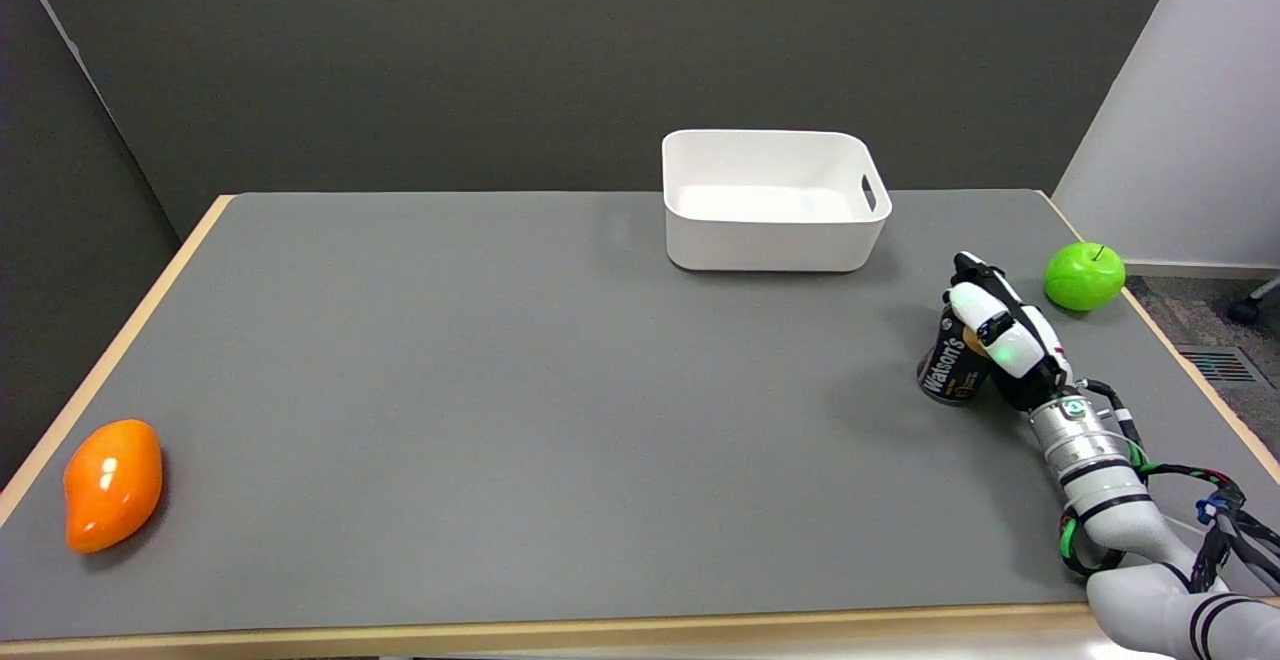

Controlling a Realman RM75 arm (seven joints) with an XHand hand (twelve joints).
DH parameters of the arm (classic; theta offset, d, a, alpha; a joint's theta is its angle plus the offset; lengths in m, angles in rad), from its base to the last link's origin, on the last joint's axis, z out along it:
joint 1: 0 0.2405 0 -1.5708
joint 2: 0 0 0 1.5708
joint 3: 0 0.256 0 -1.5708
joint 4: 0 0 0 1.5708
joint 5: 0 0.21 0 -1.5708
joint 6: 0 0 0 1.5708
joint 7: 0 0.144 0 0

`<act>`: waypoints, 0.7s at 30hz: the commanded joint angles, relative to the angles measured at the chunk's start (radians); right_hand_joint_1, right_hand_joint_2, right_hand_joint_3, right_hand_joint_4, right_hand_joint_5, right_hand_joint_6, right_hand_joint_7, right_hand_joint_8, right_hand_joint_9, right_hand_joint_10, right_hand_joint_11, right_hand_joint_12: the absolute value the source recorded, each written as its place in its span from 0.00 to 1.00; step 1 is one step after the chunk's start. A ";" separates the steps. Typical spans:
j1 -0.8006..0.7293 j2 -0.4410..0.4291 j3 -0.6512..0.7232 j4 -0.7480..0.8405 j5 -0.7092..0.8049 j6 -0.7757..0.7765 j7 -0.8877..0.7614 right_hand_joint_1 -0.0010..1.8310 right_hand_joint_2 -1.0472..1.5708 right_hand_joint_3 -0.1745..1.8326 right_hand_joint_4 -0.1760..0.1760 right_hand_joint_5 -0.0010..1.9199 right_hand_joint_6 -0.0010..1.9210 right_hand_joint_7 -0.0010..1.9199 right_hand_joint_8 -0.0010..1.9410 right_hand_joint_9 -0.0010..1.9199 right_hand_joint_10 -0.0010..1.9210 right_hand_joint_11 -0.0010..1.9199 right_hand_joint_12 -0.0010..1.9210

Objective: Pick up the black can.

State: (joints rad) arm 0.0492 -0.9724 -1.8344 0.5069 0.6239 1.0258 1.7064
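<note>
The right arm [1110, 500] comes in from the near right corner, white with silver rings at the wrist and loose black cables running beside it. It slants up and to the left across the grey desk [500, 390], which has a pale wooden edge.

At the near left, close to the desk's left edge, lies an orange mango-shaped fruit [110, 484], well apart from everything else.

On the right side of the desk, at middle depth, the right hand [1000, 335] is open around the black can [953, 360]. The hand covers the can's right and upper side, with the fingers [975, 280] open, so the can is not gripped in the hand. The can is upright, and white lettering reading "Watson's" shows on its exposed left side. Whether the can's lower end touches the desk or sits just above it cannot be told; a soft shadow lies on the desk to its left.

Farther right, near the desk's right edge, sits 1 green apple [1083, 276] with a short stem, near the hand but apart from it.

At the far side, right of centre, stands a white plastic bin [775, 235] with rounded corners and a handle slot in its right wall. It stands apart from the can and the apple.
</note>
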 commanded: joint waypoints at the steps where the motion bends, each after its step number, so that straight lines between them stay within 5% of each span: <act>1: 0.044 0.001 -0.015 -0.038 -0.002 -0.023 0.014 0.56 0.64 0.59 0.27 0.02 0.21 0.03 0.15 0.00 0.22 0.00 0.37; 9: 0.046 0.002 -0.011 -0.052 -0.003 0.013 0.026 0.48 0.62 0.59 0.30 0.02 0.23 0.02 0.18 0.00 0.22 0.00 0.38; 16: 0.040 0.002 -0.019 -0.096 -0.009 0.112 0.080 0.27 0.60 0.55 0.31 0.02 0.17 0.02 0.09 0.00 0.13 0.00 0.36; 21: 0.025 -0.001 -0.019 -0.096 -0.009 0.164 0.087 0.23 0.61 0.51 0.27 0.01 0.13 0.00 0.06 0.00 0.07 0.00 0.28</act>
State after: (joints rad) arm 0.0851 -0.9716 -1.8469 0.4522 0.6191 1.0587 1.7420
